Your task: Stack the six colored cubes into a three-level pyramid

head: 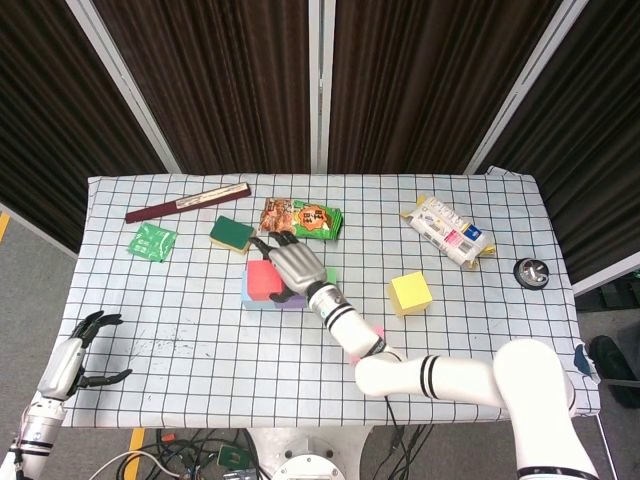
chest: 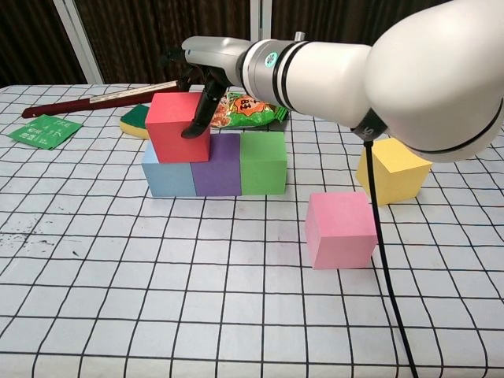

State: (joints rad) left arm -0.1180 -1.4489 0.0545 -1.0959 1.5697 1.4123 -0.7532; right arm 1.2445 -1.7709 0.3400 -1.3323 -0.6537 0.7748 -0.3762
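Right robot hand grips the red foam cube atop the blue cube and purple cube; left robot hand hangs released.

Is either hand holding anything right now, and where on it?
The right hand grips the red cube from above, fingers on its front and back sides, as it sits on the blue cube and purple cube. The left hand holds nothing.

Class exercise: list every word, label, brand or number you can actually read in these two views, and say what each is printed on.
Nothing here can be read with certainty.
Orange-green snack packet: printed characters, too blurred to read.
White snack packet: printing too small to read.
Green sachet: markings too small to read.
Right arm: small round green logo, illegible.
Dark red box: pale label strip, illegible.
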